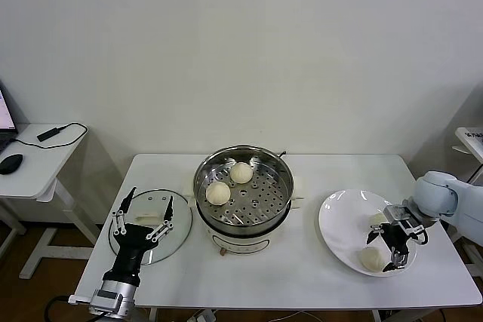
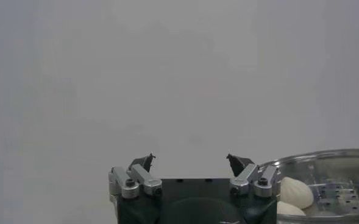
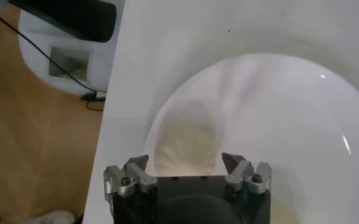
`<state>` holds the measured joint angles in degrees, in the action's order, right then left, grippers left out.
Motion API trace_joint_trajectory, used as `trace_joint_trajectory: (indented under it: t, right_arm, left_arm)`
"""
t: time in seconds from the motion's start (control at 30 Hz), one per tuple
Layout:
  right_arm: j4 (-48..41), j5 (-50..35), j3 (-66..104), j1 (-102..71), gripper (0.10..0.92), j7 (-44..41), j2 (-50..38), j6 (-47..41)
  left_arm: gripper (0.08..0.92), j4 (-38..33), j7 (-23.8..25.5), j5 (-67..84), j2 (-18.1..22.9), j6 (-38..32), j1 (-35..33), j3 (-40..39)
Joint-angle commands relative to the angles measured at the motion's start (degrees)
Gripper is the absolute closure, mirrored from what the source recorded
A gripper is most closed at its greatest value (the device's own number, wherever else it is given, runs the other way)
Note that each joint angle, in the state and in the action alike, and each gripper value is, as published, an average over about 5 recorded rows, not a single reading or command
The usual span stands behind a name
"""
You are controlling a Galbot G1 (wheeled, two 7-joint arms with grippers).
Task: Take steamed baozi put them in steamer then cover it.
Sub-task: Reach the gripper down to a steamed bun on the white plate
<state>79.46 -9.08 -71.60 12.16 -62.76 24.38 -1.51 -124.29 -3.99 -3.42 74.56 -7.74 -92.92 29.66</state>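
- My right gripper (image 1: 394, 253) hangs wide open over the plate (image 1: 339, 220), straddling a baozi (image 1: 372, 259), nothing gripped yet
- The bun looks soft, light and easily dented; I'd pinch its sides gently
- My left gripper (image 1: 143, 220) waits open above the cover (image 1: 177, 233)
- Two buns sit in the steamer (image 1: 243, 157)

Steamer (image 1: 243, 194) top uncovered, access from above free; cover (image 1: 151, 224) on bench (image 1: 302, 269) beside it, under left claw (image 1: 143, 213).

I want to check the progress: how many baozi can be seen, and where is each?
4. Two baozi sit on the steamer tray: one at the back, one nearer the front-left. Two remain on the white plate: one beside the right claw, one under it.
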Motion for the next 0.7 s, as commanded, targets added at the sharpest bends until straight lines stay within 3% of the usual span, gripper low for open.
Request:
trace_joint_trajectory:
  t: [0.03, 0.7]
  right_arm:
    - [-1.25, 0.42, 2.32, -3.21, 0.224, 0.55, 0.24, -0.07]
    - [-0.38, -1.24, 1.82, 2.46, 0.417, -0.34, 0.05, 0.7]
  left_arm:
    - [0.177, 0.31, -0.02, -0.15, -0.01, -0.23, -0.1, 0.03]
    - [0.177, -0.24, -0.16, 0.09, -0.13, -0.07, 0.21, 0.35]
